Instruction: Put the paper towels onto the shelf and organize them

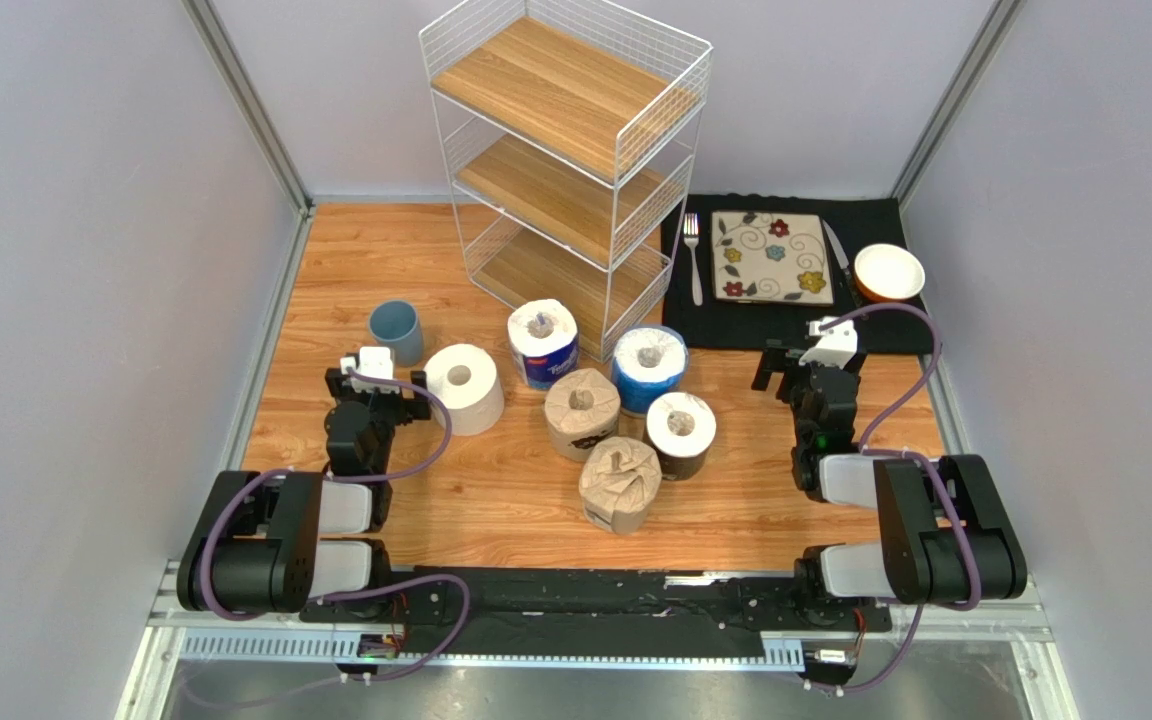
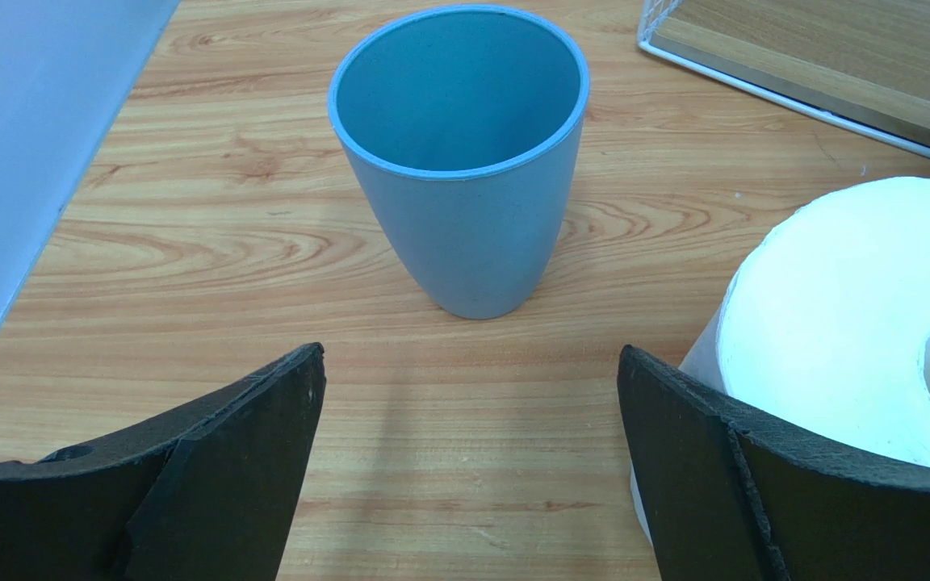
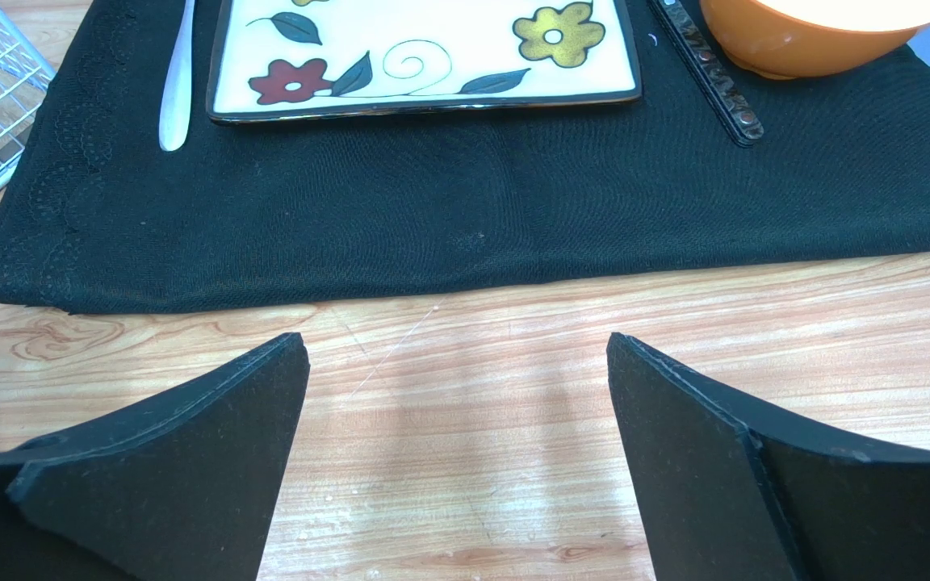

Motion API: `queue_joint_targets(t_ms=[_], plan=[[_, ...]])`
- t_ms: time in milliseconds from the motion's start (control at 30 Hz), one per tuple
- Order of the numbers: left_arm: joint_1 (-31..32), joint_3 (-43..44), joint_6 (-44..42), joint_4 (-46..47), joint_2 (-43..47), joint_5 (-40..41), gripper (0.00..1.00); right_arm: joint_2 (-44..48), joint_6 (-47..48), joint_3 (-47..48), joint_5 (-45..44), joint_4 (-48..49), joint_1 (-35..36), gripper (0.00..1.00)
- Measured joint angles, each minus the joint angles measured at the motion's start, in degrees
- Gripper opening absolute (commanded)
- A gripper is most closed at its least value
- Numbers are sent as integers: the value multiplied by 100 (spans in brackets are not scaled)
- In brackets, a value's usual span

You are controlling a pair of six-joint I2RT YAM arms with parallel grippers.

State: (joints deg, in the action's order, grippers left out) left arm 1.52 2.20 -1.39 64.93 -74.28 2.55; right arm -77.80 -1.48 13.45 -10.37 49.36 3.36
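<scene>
Six paper towels (image 1: 582, 393) stood on end on the counter (image 1: 507, 518), all in a loose cluster on the near side of the shelf (image 1: 567, 150). The shelf was one tall white wire rack with three wooden boards, standing at the far middle of the counter.

Counted singly, the rolls were these. One plain white roll (image 1: 465, 387) stood furthest left. One blue-labelled roll (image 1: 543, 342) and one blue-wrapped roll (image 1: 648, 368) stood nearest the shelf. One tan-wrapped roll (image 1: 582, 417) stood just in front of those two. One dark-wrapped roll (image 1: 681, 434) stood to its right. A second tan-wrapped roll (image 1: 620, 483) stood nearest of all.

One blue cup (image 1: 396, 332) stood upright to the left of the white roll, apart from it.

At the far right lay one black cloth (image 1: 875, 327). It carried one flowered square plate (image 1: 772, 257), one fork (image 1: 692, 255) to the plate's left, one knife (image 1: 835, 248) to its right, and one orange bowl (image 1: 889, 273) midway along the right edge.

The left tool (image 2: 468, 363) had its jaws spread wide and held nothing, and it faced the cup. The white roll sat just outside its right finger (image 2: 700, 484), perhaps brushing it, though the wrist view did not settle that.

The right tool (image 3: 458, 345) was likewise fully parted and held nothing. It hung over bare counter just short of the cloth's near edge.
</scene>
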Motion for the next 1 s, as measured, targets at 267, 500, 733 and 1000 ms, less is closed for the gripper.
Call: queue_joint_targets(t_ms=[267,500,733,1000], plan=[[0,0,0,0,0,0,99,0,0,0,0,0,0,99],[0,0,0,0,0,2,99,0,0,0,0,0,0,99],[140,0,114,-13,247,605,99,0,0,0,0,0,0,99],[487,0,334,-1132,1915,1735,99,0,0,0,0,0,0,99]])
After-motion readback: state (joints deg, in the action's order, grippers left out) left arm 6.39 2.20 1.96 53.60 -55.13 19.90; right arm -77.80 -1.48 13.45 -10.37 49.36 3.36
